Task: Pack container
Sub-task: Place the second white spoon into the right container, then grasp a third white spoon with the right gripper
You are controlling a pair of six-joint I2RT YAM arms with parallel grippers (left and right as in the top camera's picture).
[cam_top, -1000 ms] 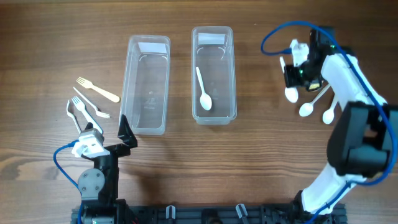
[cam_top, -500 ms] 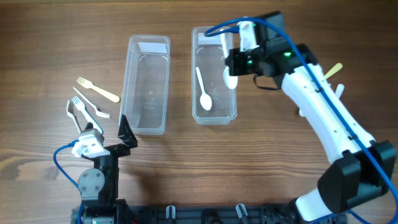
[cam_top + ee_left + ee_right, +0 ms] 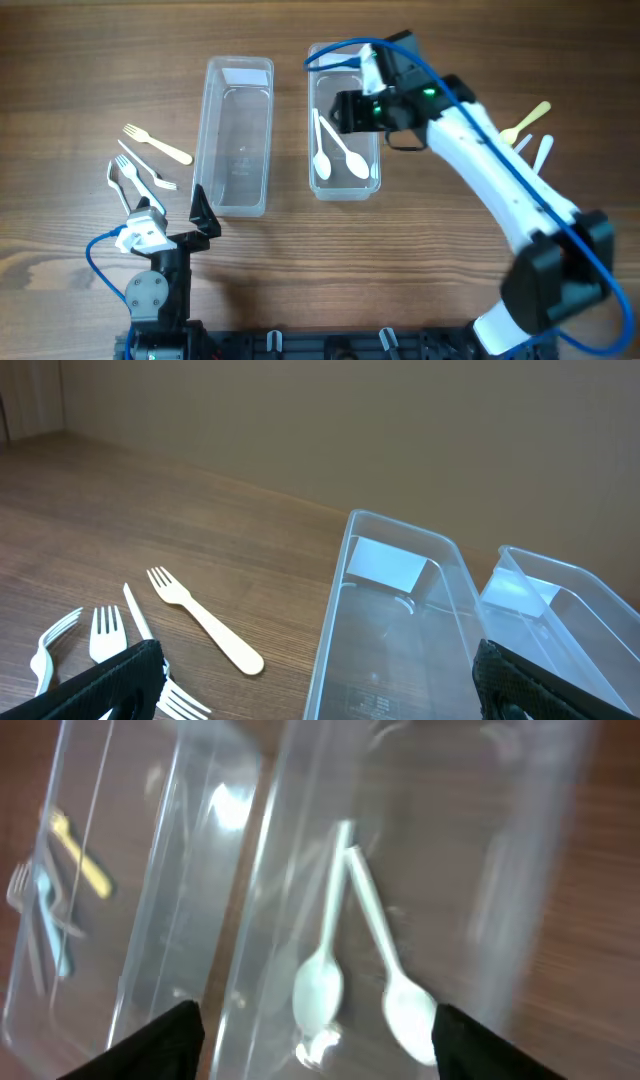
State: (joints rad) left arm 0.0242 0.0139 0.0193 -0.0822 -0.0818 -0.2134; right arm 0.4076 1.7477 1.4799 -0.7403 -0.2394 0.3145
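Currently, the right gripper (image 3: 315, 1038) is being held spread wide and empty above the clear rectangular plastic container on the right (image 3: 344, 193), in which two white plastic spoons (image 3: 345, 150) are being cradled side by side. The left gripper (image 3: 320, 680) is being kept open and empty beside the pale plastic forks (image 3: 140, 172).

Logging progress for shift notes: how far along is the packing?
Done: two white plastic spoons lie in the right clear plastic tub. In hand: nothing; right end effector hovers open over it. Remaining: left clear tub empty, forks beside it, more utensils far right.
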